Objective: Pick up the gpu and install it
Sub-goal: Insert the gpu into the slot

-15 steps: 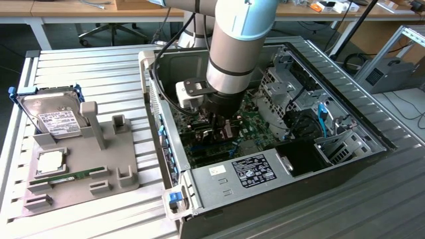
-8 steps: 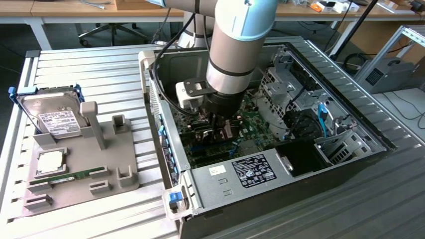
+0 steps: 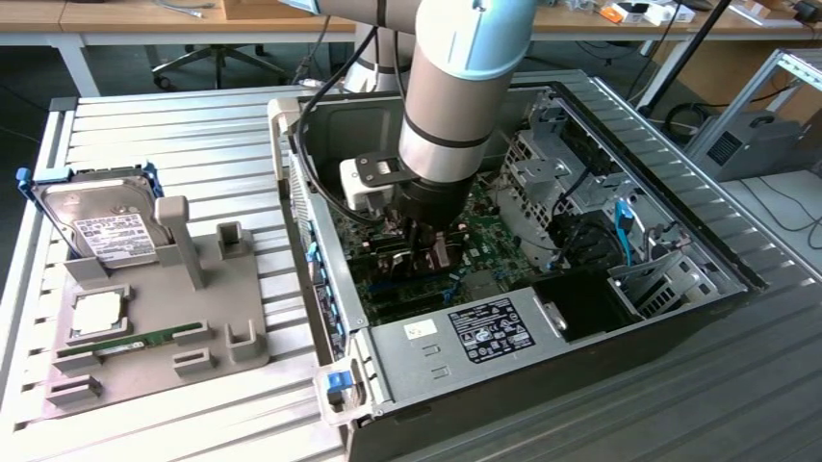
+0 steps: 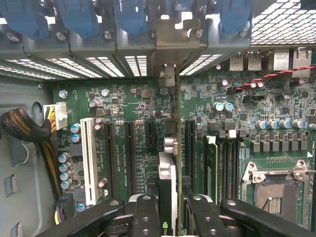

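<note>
The gpu (image 4: 168, 173) shows edge-on in the wrist view, standing upright over the green motherboard (image 4: 133, 103) between the black expansion slots. Its silvery bracket (image 4: 170, 47) lies against the slotted rear wall of the case. My gripper (image 4: 173, 217) is shut on the gpu, one black finger (image 4: 143, 212) on each side of the card. In the exterior view my gripper (image 3: 424, 245) reaches down into the open computer case (image 3: 719, 260), low over the motherboard. I cannot tell whether the card's edge sits fully in a slot.
A grey fixture (image 3: 192, 318) at the exterior view's left holds a hard drive (image 3: 110, 226), a processor (image 3: 96, 313) and a green memory stick (image 3: 129, 342). Inside the case are a braided cable bundle (image 4: 24, 128), a white slot (image 4: 89, 160) and the processor socket (image 4: 276, 190).
</note>
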Tool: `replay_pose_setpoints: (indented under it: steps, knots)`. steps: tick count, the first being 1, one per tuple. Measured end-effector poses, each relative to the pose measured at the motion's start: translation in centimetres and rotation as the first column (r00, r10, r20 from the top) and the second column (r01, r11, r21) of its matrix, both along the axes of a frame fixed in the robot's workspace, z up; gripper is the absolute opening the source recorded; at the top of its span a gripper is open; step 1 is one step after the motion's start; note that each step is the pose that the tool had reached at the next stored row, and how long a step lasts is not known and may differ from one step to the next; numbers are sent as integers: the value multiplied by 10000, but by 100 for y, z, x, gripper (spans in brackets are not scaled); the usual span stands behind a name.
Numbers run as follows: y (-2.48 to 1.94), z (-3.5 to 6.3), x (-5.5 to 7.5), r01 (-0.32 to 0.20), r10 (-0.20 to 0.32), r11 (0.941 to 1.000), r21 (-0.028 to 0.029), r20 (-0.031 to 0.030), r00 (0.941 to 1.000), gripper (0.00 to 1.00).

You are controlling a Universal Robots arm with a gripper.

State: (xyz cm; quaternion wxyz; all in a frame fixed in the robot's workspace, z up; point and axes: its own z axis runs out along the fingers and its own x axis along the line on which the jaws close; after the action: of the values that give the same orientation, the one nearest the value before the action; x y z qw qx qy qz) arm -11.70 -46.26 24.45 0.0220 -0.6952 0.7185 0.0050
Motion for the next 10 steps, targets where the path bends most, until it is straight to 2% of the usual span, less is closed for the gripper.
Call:
replay_pose_setpoints:
  steps: [10]
  knots:
    - [0, -19, -3, 0, 0, 10000, -1, 0, 10000, 27]
